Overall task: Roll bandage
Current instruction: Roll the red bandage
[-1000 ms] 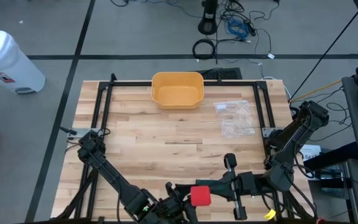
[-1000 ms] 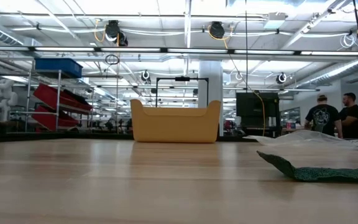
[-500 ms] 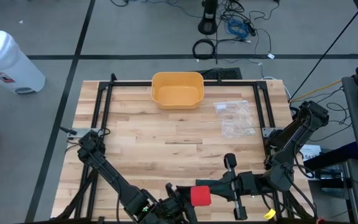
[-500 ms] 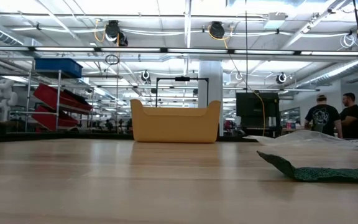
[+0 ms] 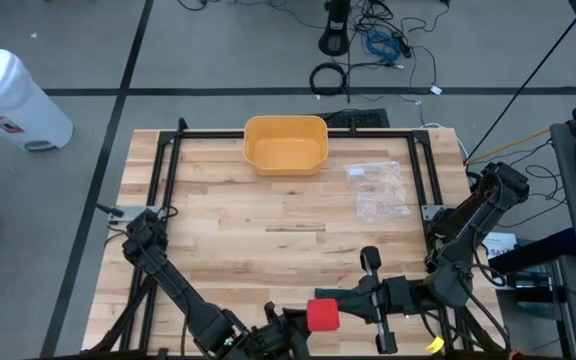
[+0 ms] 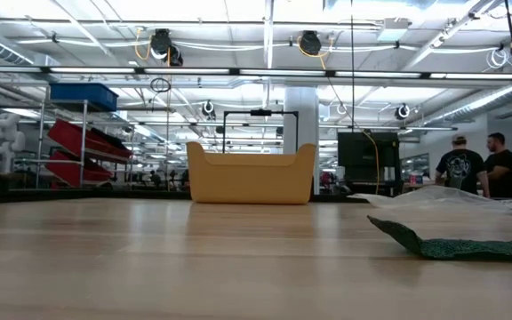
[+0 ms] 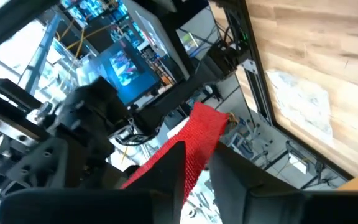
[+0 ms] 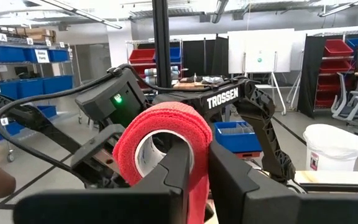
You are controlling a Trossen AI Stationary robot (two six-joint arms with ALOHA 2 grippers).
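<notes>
The bandage is a red roll (image 5: pixel 322 313) with a white core (image 8: pixel 146 152), held in the air over the table's near edge between both grippers. My right gripper (image 5: pixel 340 308) comes at it from the right and is shut on the roll (image 8: pixel 166 134). My left gripper (image 5: pixel 286 324) stands just left of the roll and is shut on red bandage material (image 7: pixel 199 140). The low view shows neither the grippers nor the roll. My left gripper pinches a flat red stretch of the bandage (image 7: pixel 194 155) between its two fingers; the stretch runs on past the fingertips toward the right arm. Whether this is the loose end or the roll's side, I cannot tell. It is clear of the table. My right gripper holds the roll's wall (image 8: pixel 199 186): one finger (image 8: pixel 176 168) seems to reach into the white core while the other (image 8: pixel 232 177) lies outside. The fingers come in about level from the table's right. The roll is lifted clear, its open core facing the camera.
A yellow tub (image 5: pixel 285 143) stands at the table's far edge, and a clear plastic bag (image 5: pixel 380 190) lies to its right. In the low view a dark green patterned piece (image 6: pixel 456 247) lies at the right. A black frame (image 5: pixel 163 170) rims the table. People stand in the background (image 6: pixel 478 167).
My left gripper's fingers have drawn together beside the roll and now hold the red bandage. The roll and my right gripper have kept still.
</notes>
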